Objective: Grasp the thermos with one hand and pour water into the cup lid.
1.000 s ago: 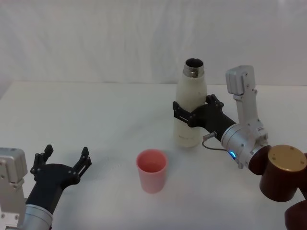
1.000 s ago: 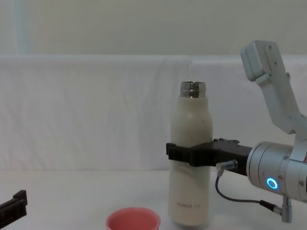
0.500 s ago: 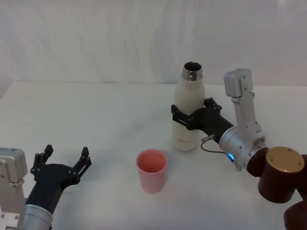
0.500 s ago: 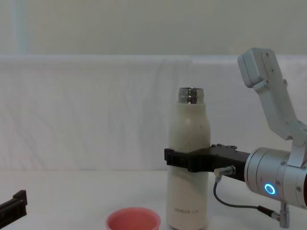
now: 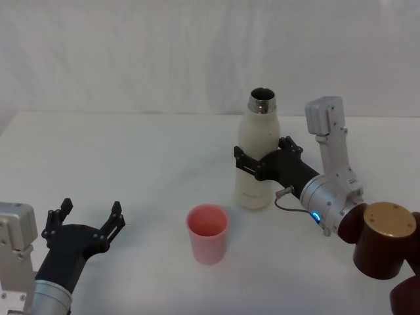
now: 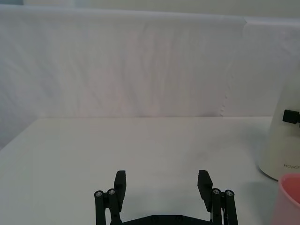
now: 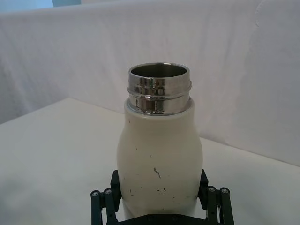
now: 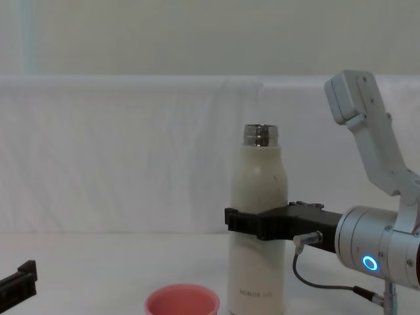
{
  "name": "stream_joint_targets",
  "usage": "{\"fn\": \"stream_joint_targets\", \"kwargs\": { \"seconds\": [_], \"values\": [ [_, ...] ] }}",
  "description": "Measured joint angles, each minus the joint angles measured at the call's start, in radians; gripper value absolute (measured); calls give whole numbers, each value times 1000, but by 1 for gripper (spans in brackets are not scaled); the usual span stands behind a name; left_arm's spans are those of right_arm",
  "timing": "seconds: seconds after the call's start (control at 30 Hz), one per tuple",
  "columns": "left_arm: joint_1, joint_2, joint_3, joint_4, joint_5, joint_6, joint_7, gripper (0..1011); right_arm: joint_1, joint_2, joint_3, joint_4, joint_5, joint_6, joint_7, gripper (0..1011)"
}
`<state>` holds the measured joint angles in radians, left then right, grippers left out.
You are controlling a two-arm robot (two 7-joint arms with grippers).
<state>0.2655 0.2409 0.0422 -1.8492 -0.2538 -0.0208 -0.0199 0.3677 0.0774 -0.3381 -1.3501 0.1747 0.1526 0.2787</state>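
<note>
I see the right end effector (image 5: 252,164) clamped around the mid-body of the thermos (image 5: 256,157), one black finger on each side of the cream-white bottle; the right wrist view confirms both fingers (image 7: 104,201) pressed against the bottle wall. The thermos stands upright, its open steel threaded neck (image 8: 261,134) uncapped and pointing up, toward the right-centre of the white worktop (image 5: 131,164). In the chest view its grey lettering sits just above the lower edge of the picture, so I cannot tell whether the base touches the worktop. The pink cup lid stands upright on the worktop, nearer to me than the thermos and slightly to its left, close to it but apart from it. The left end effector (image 5: 84,226) rests low at the near left of the worktop, released, its fingers (image 6: 120,180) spread wide and gripping nothing, well apart from the cup lid and the thermos.
</note>
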Motion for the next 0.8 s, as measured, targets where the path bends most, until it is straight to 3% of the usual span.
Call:
{"fn": "stream_joint_targets", "kwargs": {
  "seconds": [0.8],
  "values": [
    [0, 0, 0, 0, 0, 0, 0, 1001, 11, 14, -25, 14, 29, -2, -10, 957]
  ]
}}
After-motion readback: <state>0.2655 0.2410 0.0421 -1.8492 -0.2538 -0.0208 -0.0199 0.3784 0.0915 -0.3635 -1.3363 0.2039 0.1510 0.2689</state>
